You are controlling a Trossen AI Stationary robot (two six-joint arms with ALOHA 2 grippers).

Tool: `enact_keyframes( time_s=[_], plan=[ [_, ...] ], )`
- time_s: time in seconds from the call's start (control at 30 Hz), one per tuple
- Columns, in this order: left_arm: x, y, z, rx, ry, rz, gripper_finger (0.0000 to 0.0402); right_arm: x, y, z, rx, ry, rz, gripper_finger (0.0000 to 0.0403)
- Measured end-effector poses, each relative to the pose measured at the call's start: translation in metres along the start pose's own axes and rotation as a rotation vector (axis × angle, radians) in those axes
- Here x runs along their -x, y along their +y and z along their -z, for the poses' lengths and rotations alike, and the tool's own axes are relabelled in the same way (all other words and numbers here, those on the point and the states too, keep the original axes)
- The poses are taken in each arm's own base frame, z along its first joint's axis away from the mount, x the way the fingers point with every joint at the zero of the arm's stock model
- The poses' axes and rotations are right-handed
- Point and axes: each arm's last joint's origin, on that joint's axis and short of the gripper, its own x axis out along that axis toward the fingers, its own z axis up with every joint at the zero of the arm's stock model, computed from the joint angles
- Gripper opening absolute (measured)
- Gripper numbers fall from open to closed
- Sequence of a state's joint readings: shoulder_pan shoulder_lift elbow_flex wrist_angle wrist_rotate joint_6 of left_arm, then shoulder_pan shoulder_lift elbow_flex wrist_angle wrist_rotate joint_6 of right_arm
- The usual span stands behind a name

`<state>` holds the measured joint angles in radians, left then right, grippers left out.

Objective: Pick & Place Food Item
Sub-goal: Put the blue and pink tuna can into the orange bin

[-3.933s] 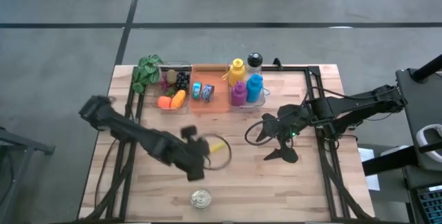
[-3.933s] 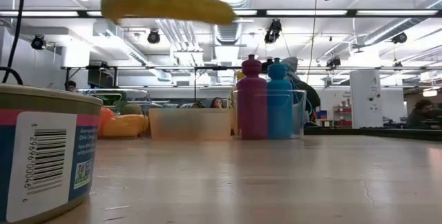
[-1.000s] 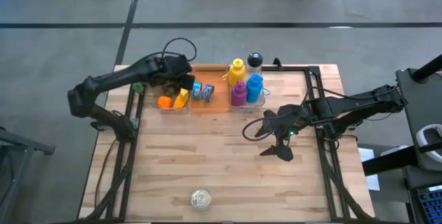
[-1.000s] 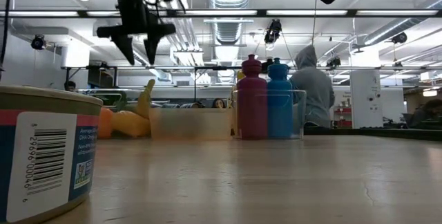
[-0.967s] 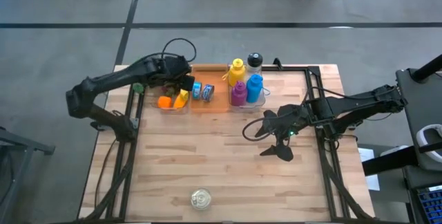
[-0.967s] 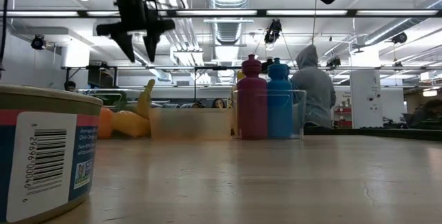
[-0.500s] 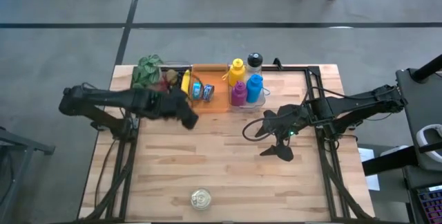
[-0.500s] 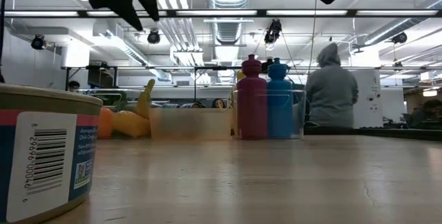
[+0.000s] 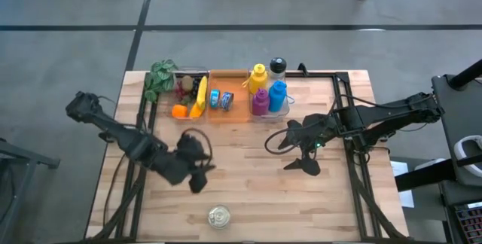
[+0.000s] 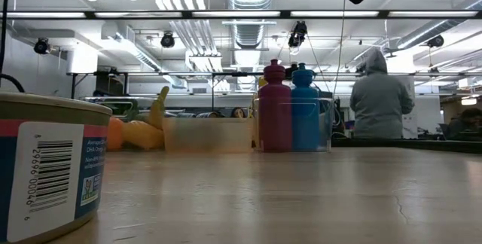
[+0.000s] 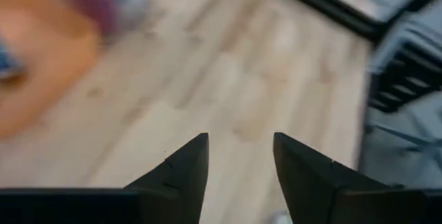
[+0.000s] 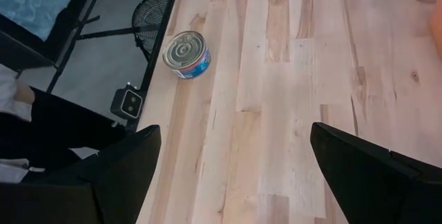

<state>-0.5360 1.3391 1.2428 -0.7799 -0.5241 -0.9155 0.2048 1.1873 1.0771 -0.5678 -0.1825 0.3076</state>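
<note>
- My left gripper [image 11: 238, 158] hangs over bare table [image 9: 256, 191] wood, fingers parted, holding nothing.
- The banana [image 9: 200, 96] lies in the clear bin [image 9: 188, 71].
- My right gripper [image 9: 300, 157] waits wide open, empty.

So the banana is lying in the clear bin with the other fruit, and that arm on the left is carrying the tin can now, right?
Not quite: the high view shows the can standing alone on the table, and the left gripper holds nothing. The banana does lie in the clear bin.
</note>
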Motion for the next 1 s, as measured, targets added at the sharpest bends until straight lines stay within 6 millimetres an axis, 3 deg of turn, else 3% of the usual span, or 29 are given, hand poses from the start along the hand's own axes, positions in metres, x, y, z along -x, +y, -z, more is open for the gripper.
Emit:
enact_keyframes(
  time_s=[0.27,0.5,0.67,1.0],
  plan=[
    [-0.018,-0.021,0.044,0.021,-0.069,0.261,0.0145,0.000,0.000,0.000,0.005,0.001,0.000,0.0370],
    [-0.040,-0.015,0.076,0.057,-0.038,0.419,0.0140,0.000,0.000,0.000,0.005,0.003,0.001,0.0370],
    [-0.055,-0.020,0.090,0.010,0.067,0.436,0.0144,0.000,0.000,0.000,0.005,0.005,0.002,0.0370],
    [-0.090,-0.048,0.122,-0.088,0.317,0.493,0.0135,0.000,0.000,0.000,-0.004,0.004,0.002,0.0370]
  ],
)
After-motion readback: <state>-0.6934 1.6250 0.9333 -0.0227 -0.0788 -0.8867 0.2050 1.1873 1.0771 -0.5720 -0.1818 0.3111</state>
